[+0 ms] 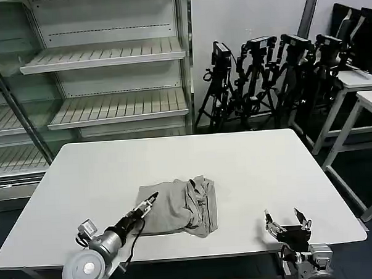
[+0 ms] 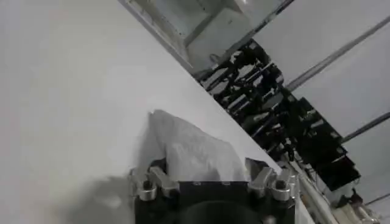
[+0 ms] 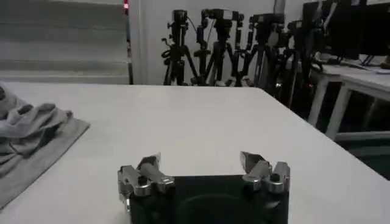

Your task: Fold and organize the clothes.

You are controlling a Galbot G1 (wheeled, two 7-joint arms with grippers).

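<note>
Grey soft fabric sits bunched in the middle of the white table [image 1: 249, 167]: that's the T-shirt [image 1: 180, 208], folded into a rough rectangle, with its right side heaped in wrinkles and its left part lying flatter. It lies nearer the near edge than the far one, a touch left of centre.

Left gripper [image 1: 150, 200] is right at the shirt's near-left corner, reaching in from the near-left over the table edge, tip over the fabric. From the left wrist camera the left gripper [image 2: 207, 173] has its fingers [image 2: 149, 182] spread wide, and the pale cloth [image 2: 195, 152] runs up between them; whether they actually pinch it, one cannot tell, though the jaws look released.

Over on the right, the right gripper [image 1: 287, 221] waits above the near-right part of the table, well apart from the shirt. Its fingers stand apart, holding nothing. The right wrist camera confirms it: right gripper [image 3: 204, 164] open over bare tabletop, fingers [image 3: 146, 173] wide, the rumpled grey shirt [image 3: 30, 137] off to the side.

Behind the table, white shelving [image 1: 108, 56] stands at far left, and a row of black tripods [image 1: 263, 74] at far right.
</note>
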